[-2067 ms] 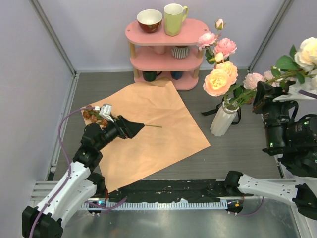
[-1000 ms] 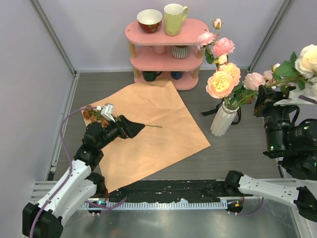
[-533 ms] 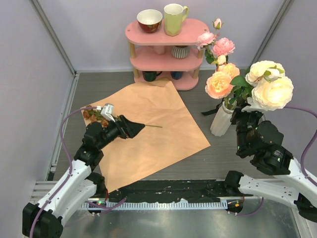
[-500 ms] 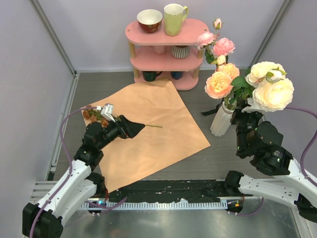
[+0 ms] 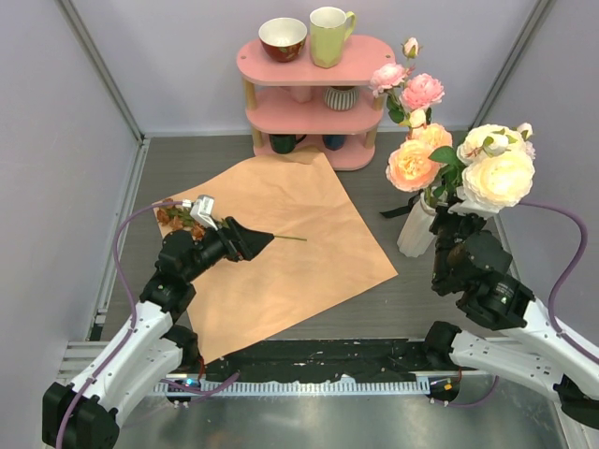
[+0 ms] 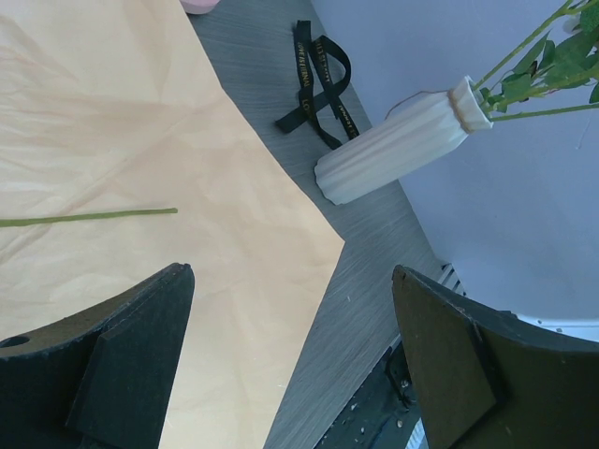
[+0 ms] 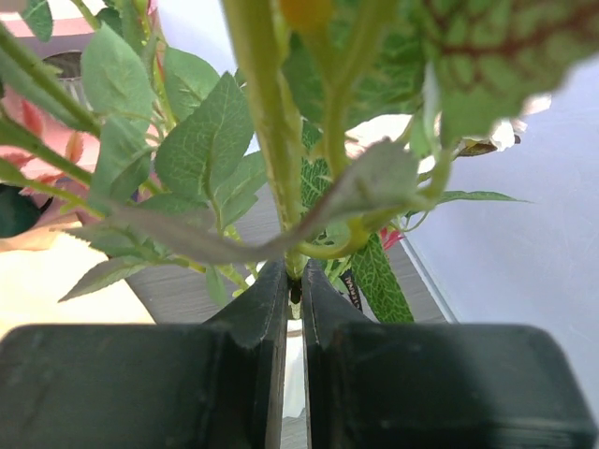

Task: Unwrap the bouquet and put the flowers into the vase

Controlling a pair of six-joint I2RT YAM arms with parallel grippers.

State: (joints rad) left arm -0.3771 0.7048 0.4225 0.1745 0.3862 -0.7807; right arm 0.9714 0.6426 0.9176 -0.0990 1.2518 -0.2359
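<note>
Swung inward from the right, cream-white long-stemmed roses (image 5: 496,178) are pinched by the right gripper (image 7: 295,281), the white ribbed vase (image 5: 416,231) just beside its jaws, ready for insertion; the left gripper (image 6: 292,276) is held spread.

Black ribbon (image 6: 302,58) — gold lettering, unreadable

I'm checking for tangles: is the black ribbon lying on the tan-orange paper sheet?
No, the black ribbon lies on the grey tabletop beside the white ribbed vase, off the paper sheet.
</note>
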